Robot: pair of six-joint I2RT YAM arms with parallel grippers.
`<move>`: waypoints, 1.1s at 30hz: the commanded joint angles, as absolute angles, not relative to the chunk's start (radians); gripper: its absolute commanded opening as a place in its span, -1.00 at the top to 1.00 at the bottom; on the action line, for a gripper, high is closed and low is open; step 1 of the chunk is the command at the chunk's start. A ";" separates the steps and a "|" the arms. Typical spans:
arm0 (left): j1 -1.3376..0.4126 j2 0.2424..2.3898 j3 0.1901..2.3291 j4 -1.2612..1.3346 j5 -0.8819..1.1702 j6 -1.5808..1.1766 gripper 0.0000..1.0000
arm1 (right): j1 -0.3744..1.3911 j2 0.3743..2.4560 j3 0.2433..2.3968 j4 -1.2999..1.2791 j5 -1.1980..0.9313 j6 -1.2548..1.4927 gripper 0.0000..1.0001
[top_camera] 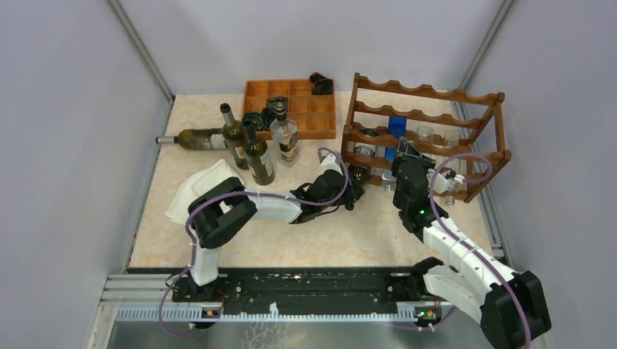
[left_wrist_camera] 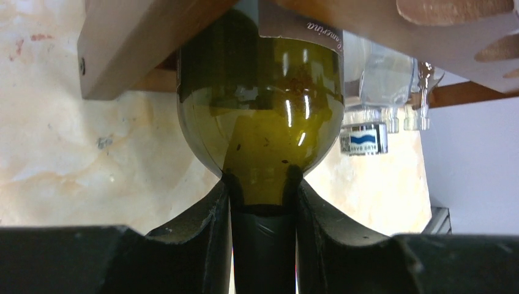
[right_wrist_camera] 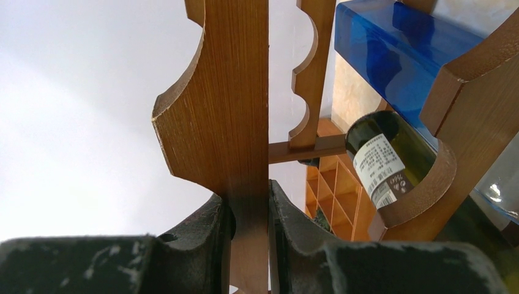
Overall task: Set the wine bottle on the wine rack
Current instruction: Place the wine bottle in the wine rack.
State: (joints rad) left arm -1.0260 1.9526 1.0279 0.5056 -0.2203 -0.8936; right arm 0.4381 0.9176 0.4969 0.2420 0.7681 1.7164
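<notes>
L end effector (left_wrist_camera: 263,205) was clenched on the neck of the wine bottle (left_wrist_camera: 260,116). The bottle's body lay inside a low tier of the wine rack (top_camera: 426,131), label under a rail. R end effector (right_wrist_camera: 250,223) was clamped on a scalloped wooden rail of the rack, prob. to brace it vs. the push. L arm reached low and sideways across the counter (top_camera: 342,236). R arm stretched fwd, wrist at the rack's front. Other bottles (top_camera: 258,156) stood well apart, at left.

The table (top_camera: 291,243) carries the wine rack (top_camera: 429,134), a tray (top_camera: 305,109), bottles (top_camera: 259,156) and a cloth (top_camera: 193,190).
</notes>
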 commanded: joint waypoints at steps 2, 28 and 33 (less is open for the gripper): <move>-1.028 1.993 1.161 0.504 -0.320 -0.923 1.00 | 0.444 0.931 0.521 0.288 0.715 1.778 0.85; -0.974 2.030 1.251 0.474 -0.319 -0.988 -0.30 | 0.408 0.919 0.506 0.272 0.698 1.802 0.39; -0.974 1.988 1.211 0.494 -0.310 -0.972 -0.54 | 0.395 0.907 0.503 0.277 0.692 1.781 0.27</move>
